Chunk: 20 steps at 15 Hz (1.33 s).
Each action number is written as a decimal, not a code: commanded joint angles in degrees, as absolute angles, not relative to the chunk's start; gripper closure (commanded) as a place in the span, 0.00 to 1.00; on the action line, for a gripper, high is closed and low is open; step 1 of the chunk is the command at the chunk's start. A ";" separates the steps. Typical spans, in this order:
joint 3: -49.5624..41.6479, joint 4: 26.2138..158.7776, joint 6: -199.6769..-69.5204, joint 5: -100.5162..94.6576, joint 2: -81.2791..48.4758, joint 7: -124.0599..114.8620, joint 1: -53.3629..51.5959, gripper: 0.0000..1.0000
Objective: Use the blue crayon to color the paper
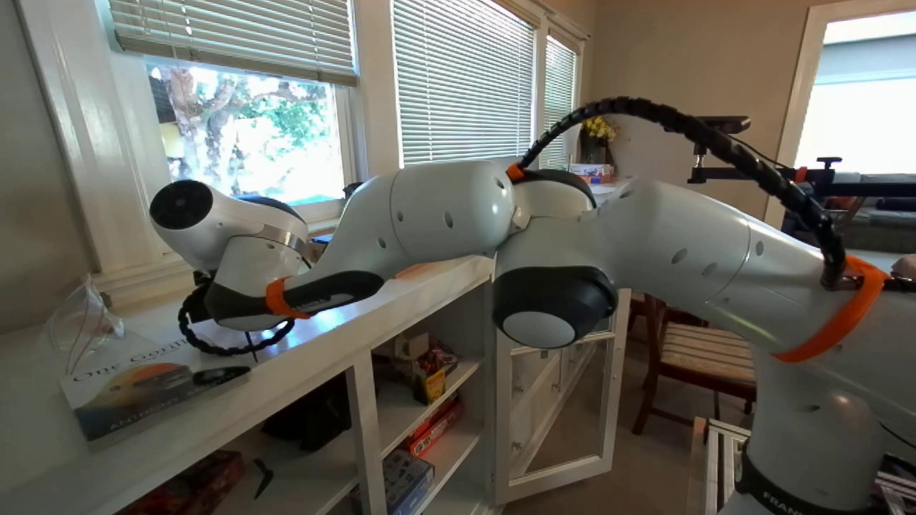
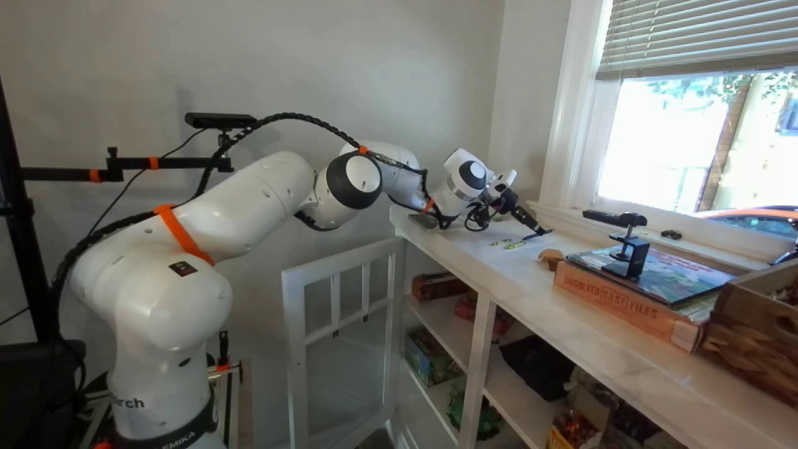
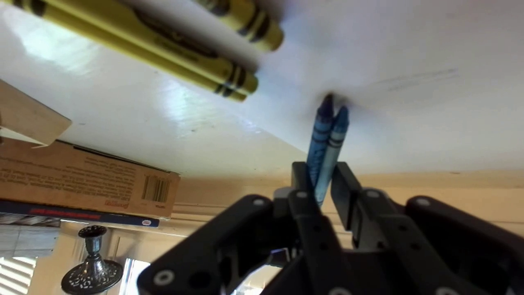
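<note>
Since coloring presumably needs exposed points, the black two-fingered gripper [image 3: 321, 172] clamps a slim blue wax crayon [image 3: 331, 151] against a darker-tipped blue crayon [image 3: 318, 143] | both face a pale whitish surface [image 3: 409, 119], possibly paper; contact unclear | yellow-wrapped crayons [image 3: 163, 45] lie left.

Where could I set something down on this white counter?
Along the front edge of the counter, beside the Case Files box, looks best. Another bare patch lies between the yellow crayons and the brown piece, but probably too near the gripper. It's crowded where that gripper holds the blue crayon, and on top of the box, below the clamp.
</note>
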<state>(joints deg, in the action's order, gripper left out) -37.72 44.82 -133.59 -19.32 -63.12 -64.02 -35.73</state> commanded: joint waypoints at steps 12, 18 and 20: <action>-41.76 46.08 -140.27 -22.59 -65.00 -66.72 -40.21 0.95; -42.72 47.85 -141.37 -22.76 -64.71 -67.06 -41.49 0.95; -43.13 48.79 -141.53 -22.84 -64.54 -67.01 -41.68 0.95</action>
